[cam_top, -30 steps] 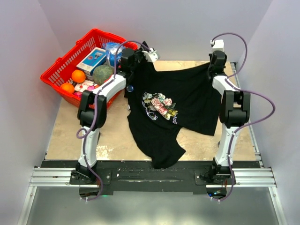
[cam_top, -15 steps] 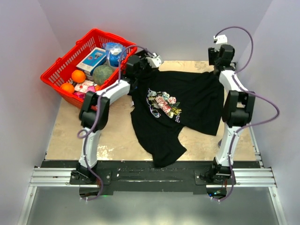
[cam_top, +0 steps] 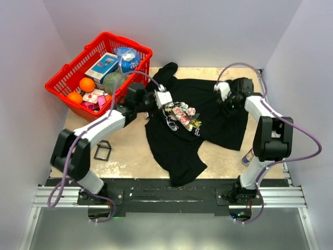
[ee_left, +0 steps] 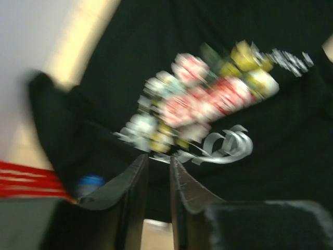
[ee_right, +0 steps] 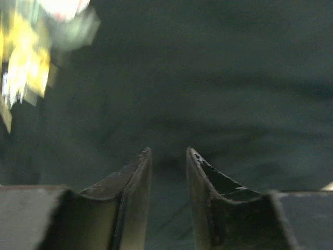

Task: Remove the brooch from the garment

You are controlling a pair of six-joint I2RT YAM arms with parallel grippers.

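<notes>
Top external — garment point(cam_top: 218, 122) hem rightward

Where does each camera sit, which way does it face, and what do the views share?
Top external: fixed above and behind the bases, looking down at the table; both arms, left hand and right hand over the black floral-print T-shirt.
Left wrist: on the left arm, facing the shirt's chest; own fingers at bottom, slightly apart.
Right wrist: on the right arm, facing plain black cloth; own fingers at bottom, slightly apart.
Shared: the pink, white and green floral print shows in all three, blurred in both wrist views.
</notes>
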